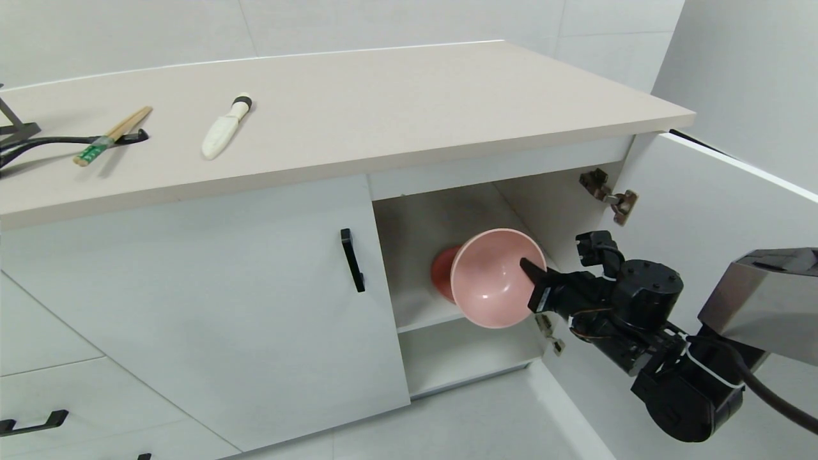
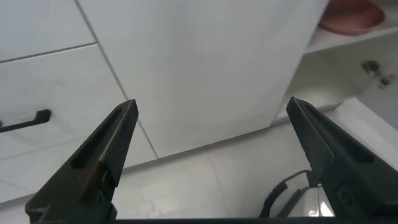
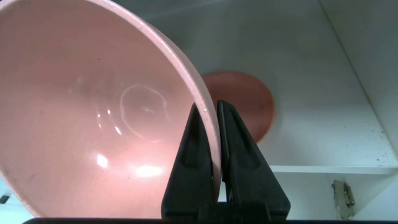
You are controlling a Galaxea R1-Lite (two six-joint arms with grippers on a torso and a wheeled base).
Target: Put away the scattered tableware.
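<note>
The table (image 1: 383,108) runs across the top of the head view, with a white cabinet (image 1: 223,306) beneath it. The cabinet's left door is closed and has a black handle (image 1: 353,260). Its right door (image 1: 703,211) is swung open, showing a white shelf (image 1: 428,313).

A pink bowl (image 1: 492,281) is held at the cabinet opening, just above the front edge of the shelf. It is tipped on its side with its hollow facing outward. The right gripper (image 1: 533,271) is clamped narrow on the bowl's rim, one finger inside and one outside, as the right wrist view shows (image 3: 214,115). Behind the bowl a red dish (image 1: 441,275) lies on the shelf near the front edge.

The left gripper (image 2: 211,112) is spread wide and holds nothing. It hangs low over the floor in front of the closed door, near a drawer handle (image 2: 25,121).

On the table's left part lies a white utensil (image 1: 227,128) with a black band near one end. Well to its left is a pair of chopsticks (image 1: 112,135) with a green wrap, resting across a black cable (image 1: 38,144) at the table's edge
</note>
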